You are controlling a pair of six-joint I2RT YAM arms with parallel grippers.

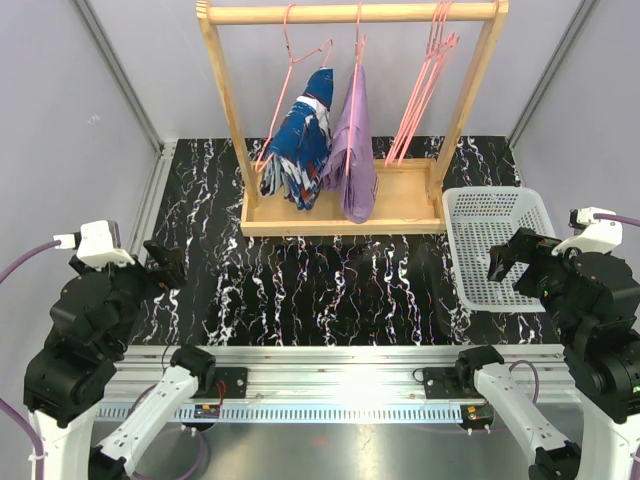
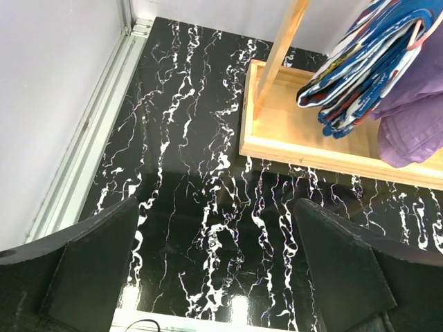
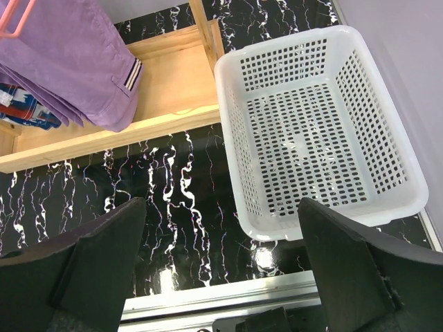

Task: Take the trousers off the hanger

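Observation:
Royal blue patterned trousers [image 1: 300, 145] hang folded over a pink hanger [image 1: 293, 55] on the wooden rack [image 1: 345, 222]. Plain lilac trousers [image 1: 352, 145] hang beside them on a second pink hanger [image 1: 359, 45]. Both show in the left wrist view, blue [image 2: 360, 69] and lilac [image 2: 415, 117], and in the right wrist view, lilac [image 3: 69, 62] and blue [image 3: 24, 111]. My left gripper [image 1: 165, 262] is open and empty, high at the near left, far from the rack. My right gripper [image 1: 505, 262] is open and empty at the near right, by the basket.
A white perforated basket [image 1: 530, 205] sits at the right of the black marbled table [image 1: 330, 290]; it also shows in the right wrist view [image 3: 228, 124]. Spare pink hangers [image 1: 425, 90] hang at the rack's right end. Grey walls close both sides.

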